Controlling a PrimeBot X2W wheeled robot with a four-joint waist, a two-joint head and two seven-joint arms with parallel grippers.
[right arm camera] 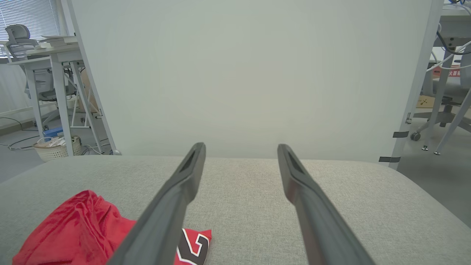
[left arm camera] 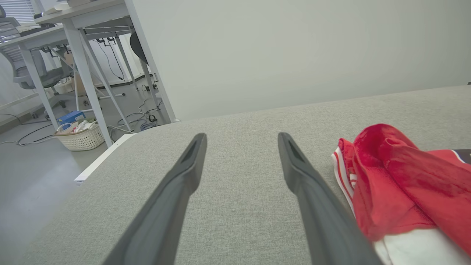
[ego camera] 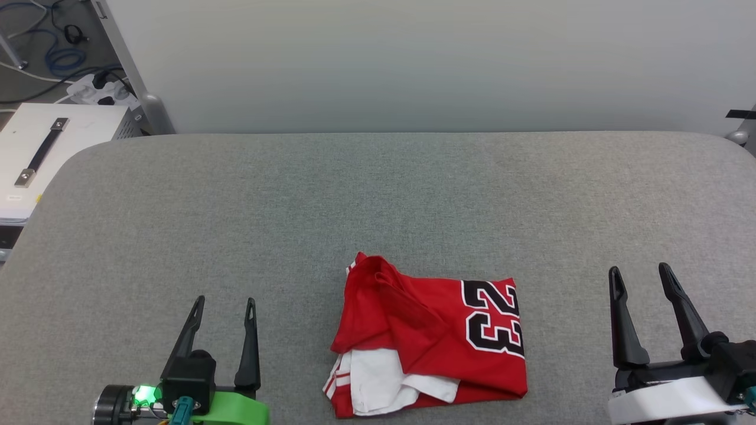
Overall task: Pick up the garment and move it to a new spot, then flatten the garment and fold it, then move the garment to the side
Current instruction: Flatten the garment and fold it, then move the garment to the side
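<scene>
From the head view we see the garment (ego camera: 431, 339) lying on the gray desk (ego camera: 378, 195) near its front edge, folded into a rough rectangle. The black numerals (ego camera: 495, 319) are on its right part, and a white sleeve (ego camera: 384, 381) with striped trim shows at its lower left. The left jaws sit at the lower left, fingers (ego camera: 248, 345) spread apart with nothing between them. The right jaws sit at the lower right, likewise parted and empty. The garment lies between the two, well apart from each.

In the left wrist view we look along the left jaws, which are wide open over bare desk (left arm camera: 239, 158). The garment (left arm camera: 397, 191) is bunched at the right, its red-and-white trim facing the nearer finger. A woven basket (left arm camera: 81, 138) stands on the floor beyond the desk.

In the right wrist view the right jaws gape just as wide and hold nothing. The garment (right arm camera: 73, 228) lies at the lower left, and part of a numeral (right arm camera: 193, 246) peeks out beside the left finger. A pale panel (right arm camera: 250, 73) rises behind the desk (right arm camera: 349, 195).
</scene>
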